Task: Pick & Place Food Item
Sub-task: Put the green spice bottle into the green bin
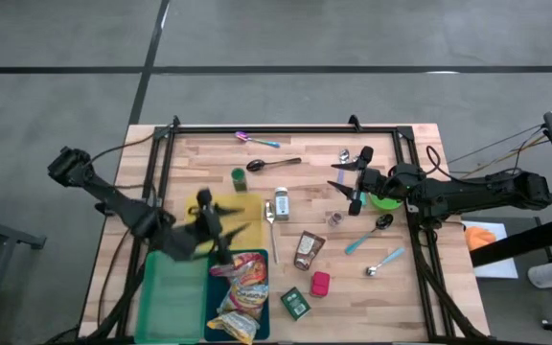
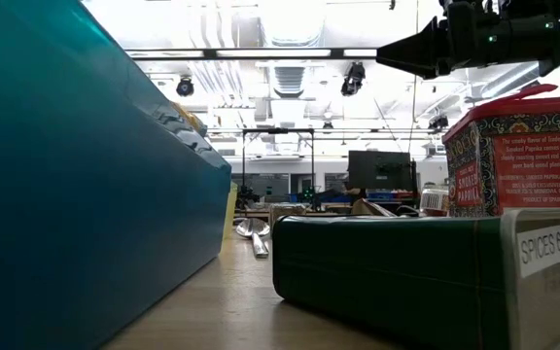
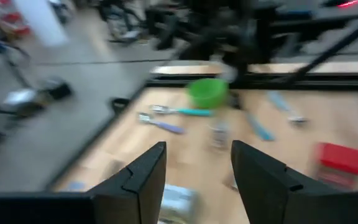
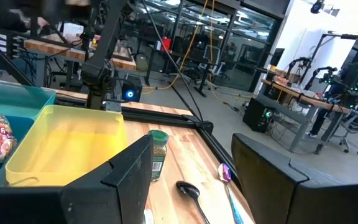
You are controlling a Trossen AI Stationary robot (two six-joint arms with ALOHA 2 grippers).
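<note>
On the left of the wooden bench, a green plastic bin lies at the near edge, with a blue plastic bin touching its right side; a colourful crinkled snack bag rests inside the blue one. The left claw hangs above the yellow plastic bin just behind them, its two dark fingers spread apart with nothing between them. A small green-capped spice jar stands just behind the yellow bin. Toward the middle lie a black plastic spoon, a white-labelled bottle on its side, a brown foil pouch, a dark green flat tin and a red spice tin. Further right, the right claw reaches over the bench beside a bright green bowl, its fingers parted and empty. Teal-handled metal spoons lie near it.
</note>
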